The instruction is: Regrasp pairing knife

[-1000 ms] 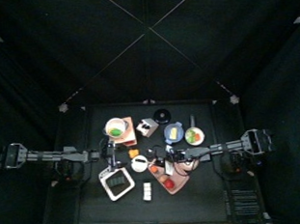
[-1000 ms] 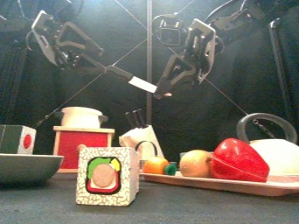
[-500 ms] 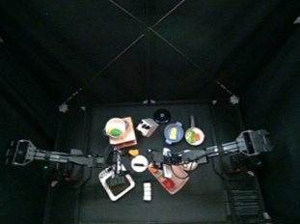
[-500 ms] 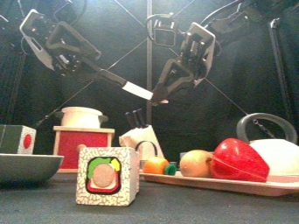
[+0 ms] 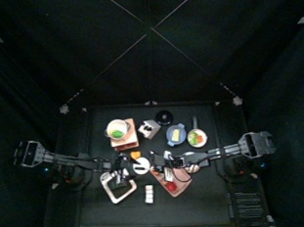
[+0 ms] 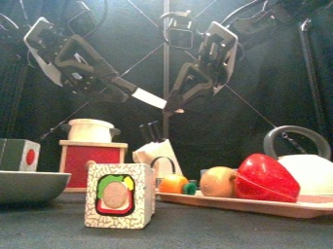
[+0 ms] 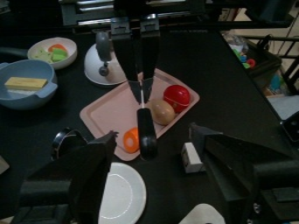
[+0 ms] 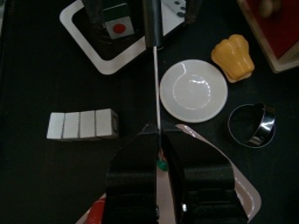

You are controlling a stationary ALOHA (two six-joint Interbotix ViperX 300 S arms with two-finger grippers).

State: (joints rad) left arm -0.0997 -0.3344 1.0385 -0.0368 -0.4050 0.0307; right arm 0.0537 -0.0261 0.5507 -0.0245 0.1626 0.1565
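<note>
High over the bench's middle, my right hand point(image 6: 182, 86) pinches the paring knife point(image 6: 134, 93) by its blade; left hand point(image 7: 142, 153) spread. It's light, stiff, slick: I'd take the black handle.

The paring knife point(image 6: 140, 94) hangs in mid-air above the table, tilted, its dark handle up toward the left and its pale blade point(image 6: 154, 99) sloping down to the right, pinched at its tip. From the right wrist it shows edge-on as a thin line point(image 8: 156, 66).
</note>
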